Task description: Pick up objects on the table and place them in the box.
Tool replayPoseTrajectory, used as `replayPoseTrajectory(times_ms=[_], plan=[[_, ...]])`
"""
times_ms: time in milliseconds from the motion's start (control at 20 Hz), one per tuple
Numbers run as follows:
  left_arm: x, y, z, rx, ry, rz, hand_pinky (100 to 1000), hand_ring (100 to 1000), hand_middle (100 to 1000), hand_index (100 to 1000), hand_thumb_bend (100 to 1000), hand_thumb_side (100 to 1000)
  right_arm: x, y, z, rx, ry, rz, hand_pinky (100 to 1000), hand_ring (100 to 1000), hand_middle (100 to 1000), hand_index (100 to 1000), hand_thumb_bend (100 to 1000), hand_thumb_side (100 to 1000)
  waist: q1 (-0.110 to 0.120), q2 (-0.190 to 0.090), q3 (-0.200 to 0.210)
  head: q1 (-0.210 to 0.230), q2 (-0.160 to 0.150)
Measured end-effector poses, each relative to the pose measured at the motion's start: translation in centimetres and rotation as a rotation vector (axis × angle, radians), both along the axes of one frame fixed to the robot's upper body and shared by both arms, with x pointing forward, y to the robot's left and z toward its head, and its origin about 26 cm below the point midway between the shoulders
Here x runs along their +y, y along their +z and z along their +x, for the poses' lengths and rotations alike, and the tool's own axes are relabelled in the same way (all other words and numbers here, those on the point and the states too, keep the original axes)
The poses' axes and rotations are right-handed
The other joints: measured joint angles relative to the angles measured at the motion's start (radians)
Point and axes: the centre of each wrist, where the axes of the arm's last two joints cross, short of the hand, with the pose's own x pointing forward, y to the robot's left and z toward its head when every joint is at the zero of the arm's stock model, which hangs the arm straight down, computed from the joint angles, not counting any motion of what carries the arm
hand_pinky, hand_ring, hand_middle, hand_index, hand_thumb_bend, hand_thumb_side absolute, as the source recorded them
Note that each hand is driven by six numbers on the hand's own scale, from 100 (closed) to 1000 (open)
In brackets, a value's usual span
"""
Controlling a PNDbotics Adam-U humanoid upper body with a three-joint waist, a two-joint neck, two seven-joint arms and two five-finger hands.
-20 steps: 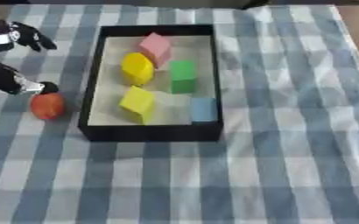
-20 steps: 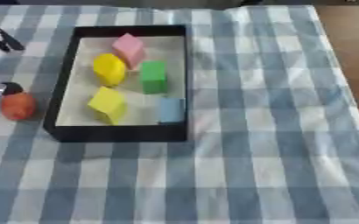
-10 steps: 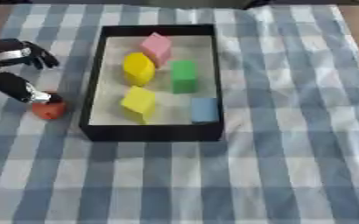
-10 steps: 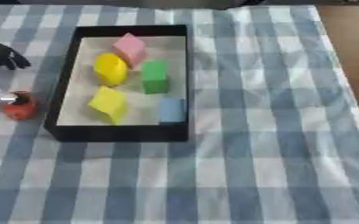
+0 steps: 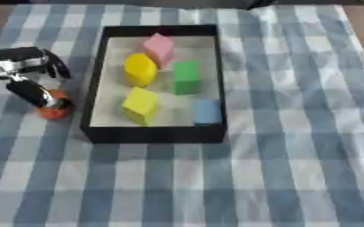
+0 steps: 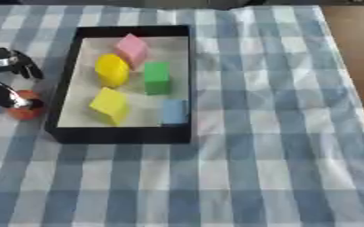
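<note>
Presently, orange-red object (image 5: 54,111): small, rounded, reddish-orange; its exact shape is too blurred to tell.
Its place: on the checked tablecloth (image 5: 294,155), just outside the left wall of the black box (image 5: 154,133), level with the box's near half.
Its axis: looks about as wide as tall, so no long axis or heading can be read.
Left hand (image 5: 22,71): black with silver joints, entering from the left edge; one dark finger (image 5: 31,92) slants down onto the top of the orange-red object and touches it, while other fingers spread apart above, toward the box.
Hand state: whether it is grasping the object or only touching it cannot be told.
Black box: a rectangular tray with a pale floor, long axis running away from the robot, left of the table's centre.
Box contents: pink block (image 5: 160,48) at the far end; yellow rounded block (image 5: 139,69) beside a green upright block (image 5: 187,77); yellow cube (image 5: 141,105) tilted on an edge, near left; light blue block (image 5: 207,111), near right.
Tablecloth: blue, grey and white check covering the table.
</note>
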Motion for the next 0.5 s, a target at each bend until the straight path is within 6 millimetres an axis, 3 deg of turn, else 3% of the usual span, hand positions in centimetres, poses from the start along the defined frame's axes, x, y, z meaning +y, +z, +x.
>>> replayPoseTrajectory(times_ms=[150,300,500], plan=[[-0.3,1.2,-0.9,-0.027,-0.001,0.039,876,806,771,849,530,504,0.0,0.0,0.0,0.003,0.002,0.000,801,807,705,834,100,809,0.000,0.000,0.004,0.000,0.000],[-0.2,2.3,-1.9,-0.048,0.026,0.075,880,812,761,837,570,433,0.0,-0.2,0.0,0.008,0.003,-0.002,801,808,706,834,100,810,0.000,0.000,0.008,0.000,0.001],[0.0,2.5,-2.6,-0.036,0.056,0.121,869,805,751,826,560,417,0.1,-0.2,0.0,0.012,0.005,-0.003,801,808,706,835,100,813,0.000,0.000,0.010,0.004,0.001]])
